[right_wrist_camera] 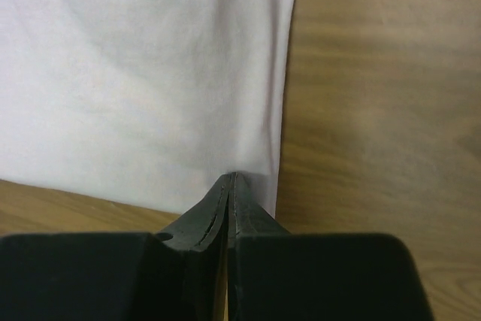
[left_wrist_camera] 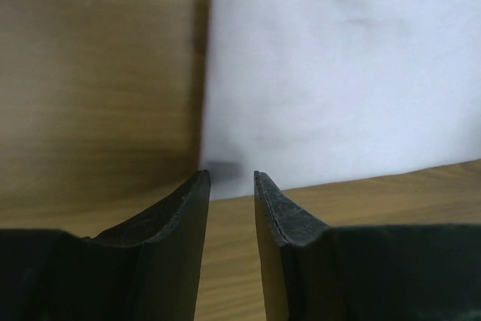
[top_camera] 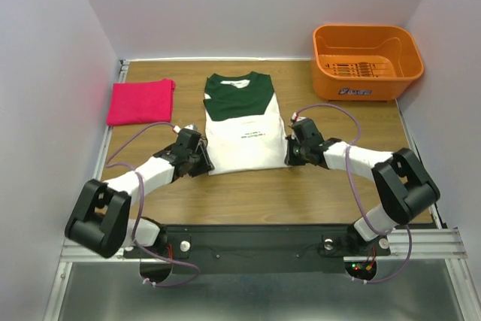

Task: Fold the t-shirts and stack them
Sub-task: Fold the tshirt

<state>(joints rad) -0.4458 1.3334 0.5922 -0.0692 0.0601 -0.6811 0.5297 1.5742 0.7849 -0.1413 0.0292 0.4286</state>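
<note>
Up on the wooden table (top_camera: pixel 263 193), biggest thing first: the white and green tee (top_camera: pixel 244 137) is laid out flat in the middle. Its green collar end points at the far wall and its white hem is toward my bases. From above I can only see some tiny dark print on the white part, too small to read.

Far right corner has the orange basket (top_camera: pixel 361 84), well apart from the shirt. Far left there's the pink tee (top_camera: pixel 140 101), folded into a neat little rectangle, also well clear of the white one.

Now my hands. My right gripper (top_camera: pixel 289 154) is down at the hem's right corner. The wrist view shows the right gripper (right_wrist_camera: pixel 233 178) pinched fully together right on the edge of the white and green tee (right_wrist_camera: pixel 150 73). The cloth puckers in toward the tips, so it's got the hem.

My left gripper (top_camera: pixel 199 159) is at the hem's left corner. Its own camera shows the left gripper (left_wrist_camera: pixel 231 178) with a narrow gap between the fingers, and bare wood is visible through it. The tips sit right at the corner of the white and green tee (left_wrist_camera: pixel 338 73). No cloth is pinched between them.
</note>
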